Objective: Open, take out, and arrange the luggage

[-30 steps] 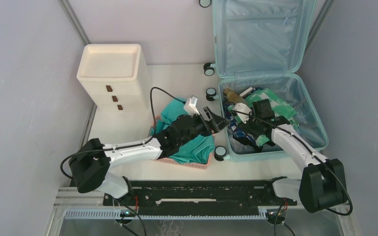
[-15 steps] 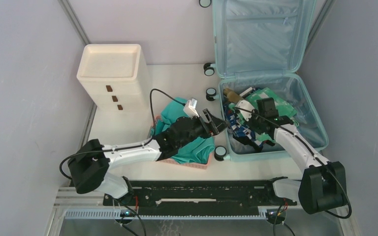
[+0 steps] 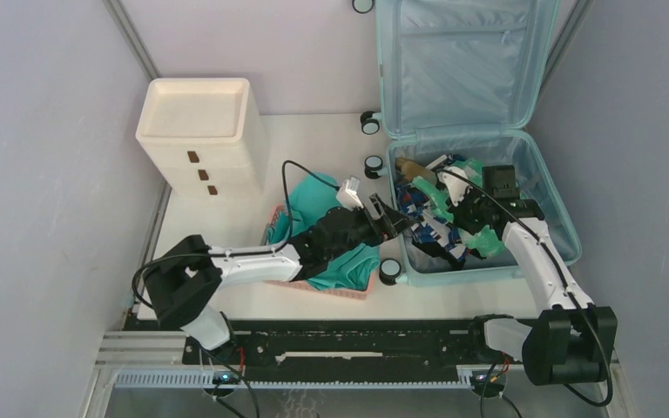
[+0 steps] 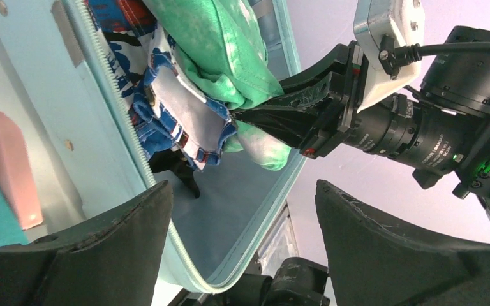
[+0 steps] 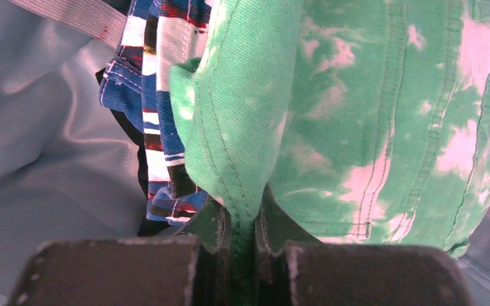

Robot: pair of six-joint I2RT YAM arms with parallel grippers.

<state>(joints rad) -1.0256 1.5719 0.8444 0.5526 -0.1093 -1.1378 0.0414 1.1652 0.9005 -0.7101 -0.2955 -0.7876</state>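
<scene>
The pale aqua luggage lies open at the right, its lid upright against the back wall. My right gripper hangs over its tray, shut on a fold of a green bleached garment, which hangs lifted from the jaws. A blue, white and red striped cloth hangs against the garment. My left gripper stands open at the luggage's left rim with nothing between its fingers, facing the right gripper.
A cream drawer cabinet stands at the back left. A pink basket holding teal cloth sits under my left arm. Dark clothes and a tan item lie in the luggage tray. A caster wheel juts out beside the basket.
My right gripper has shut on the green garment and drawn it up and to the right. My left arm has moved only slightly right, still at the luggage rim.
</scene>
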